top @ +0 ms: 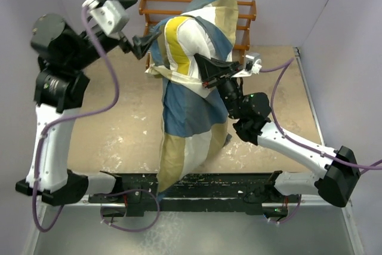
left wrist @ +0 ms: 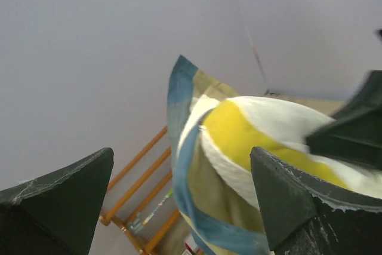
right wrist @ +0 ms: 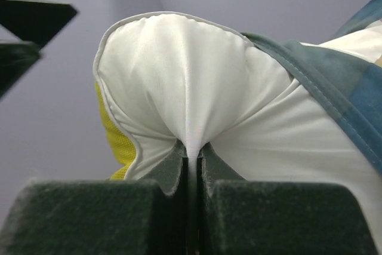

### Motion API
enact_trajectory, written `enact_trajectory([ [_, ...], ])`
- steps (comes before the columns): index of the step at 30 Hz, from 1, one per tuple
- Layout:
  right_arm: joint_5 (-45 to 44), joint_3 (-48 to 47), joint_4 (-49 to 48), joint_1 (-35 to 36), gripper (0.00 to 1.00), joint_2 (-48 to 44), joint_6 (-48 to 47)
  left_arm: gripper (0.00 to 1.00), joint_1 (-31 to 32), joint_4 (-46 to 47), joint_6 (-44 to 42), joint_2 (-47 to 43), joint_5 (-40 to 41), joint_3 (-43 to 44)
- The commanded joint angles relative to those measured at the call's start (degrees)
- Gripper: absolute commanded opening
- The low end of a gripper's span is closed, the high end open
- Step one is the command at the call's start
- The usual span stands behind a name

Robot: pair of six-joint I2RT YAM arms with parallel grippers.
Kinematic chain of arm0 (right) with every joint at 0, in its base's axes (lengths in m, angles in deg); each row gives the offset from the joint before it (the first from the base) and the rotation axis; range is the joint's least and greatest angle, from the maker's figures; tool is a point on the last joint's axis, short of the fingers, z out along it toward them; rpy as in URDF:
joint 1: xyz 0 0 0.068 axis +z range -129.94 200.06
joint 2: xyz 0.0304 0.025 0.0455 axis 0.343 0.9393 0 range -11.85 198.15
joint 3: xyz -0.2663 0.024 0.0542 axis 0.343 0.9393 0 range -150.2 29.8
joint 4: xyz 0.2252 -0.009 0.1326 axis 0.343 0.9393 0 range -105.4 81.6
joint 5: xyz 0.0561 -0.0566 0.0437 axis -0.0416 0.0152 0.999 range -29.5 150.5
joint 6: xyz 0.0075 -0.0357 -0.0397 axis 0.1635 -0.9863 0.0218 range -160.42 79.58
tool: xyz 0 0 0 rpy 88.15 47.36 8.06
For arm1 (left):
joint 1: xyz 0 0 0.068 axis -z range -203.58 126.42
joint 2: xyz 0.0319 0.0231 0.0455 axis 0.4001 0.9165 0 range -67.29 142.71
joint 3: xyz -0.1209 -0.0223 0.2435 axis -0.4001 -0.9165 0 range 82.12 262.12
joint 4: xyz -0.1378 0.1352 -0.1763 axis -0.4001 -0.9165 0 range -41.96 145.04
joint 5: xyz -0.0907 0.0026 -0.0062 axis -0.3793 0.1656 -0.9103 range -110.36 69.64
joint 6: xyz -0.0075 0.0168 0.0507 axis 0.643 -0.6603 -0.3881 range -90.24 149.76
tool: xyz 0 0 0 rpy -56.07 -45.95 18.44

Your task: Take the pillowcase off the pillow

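Observation:
The pillow [top: 192, 40], white with a yellow band, stands lifted above the table, its upper end bare. The blue, tan and white pillowcase [top: 185, 117] hangs round its lower part down to the front edge. My right gripper [top: 202, 65] is shut on a pinch of the pillow's white cloth [right wrist: 191, 70], seen close in the right wrist view at the gripper [right wrist: 192, 150]. My left gripper [top: 145, 45] is open at the pillow's left side. In the left wrist view the pillowcase's rim [left wrist: 197, 195] and the pillow [left wrist: 286, 120] show between the spread fingers of the left gripper [left wrist: 182, 159].
An orange wooden rack [top: 149, 7] stands against the back wall behind the pillow, also seen in the left wrist view [left wrist: 137, 189]. Pale walls close the table in on the left, back and right. The tan table top [top: 125, 117] shows beside the hanging cloth.

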State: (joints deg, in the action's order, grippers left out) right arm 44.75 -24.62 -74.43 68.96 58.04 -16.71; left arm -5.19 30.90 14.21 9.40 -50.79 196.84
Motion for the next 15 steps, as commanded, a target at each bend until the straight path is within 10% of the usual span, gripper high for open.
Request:
enact_trajectory([
  [1, -0.55, -7.17, -8.02, -1.40, 0.00, -0.70, -3.21, 0.99, -0.20, -9.94, -2.25, -4.65, -10.83, -1.84],
  [15, 0.00, -16.68, -6.96, 3.85, 0.00, 7.64, -17.71, 0.99, -0.22, -3.73, 30.15, 1.59, -9.30, -0.03],
])
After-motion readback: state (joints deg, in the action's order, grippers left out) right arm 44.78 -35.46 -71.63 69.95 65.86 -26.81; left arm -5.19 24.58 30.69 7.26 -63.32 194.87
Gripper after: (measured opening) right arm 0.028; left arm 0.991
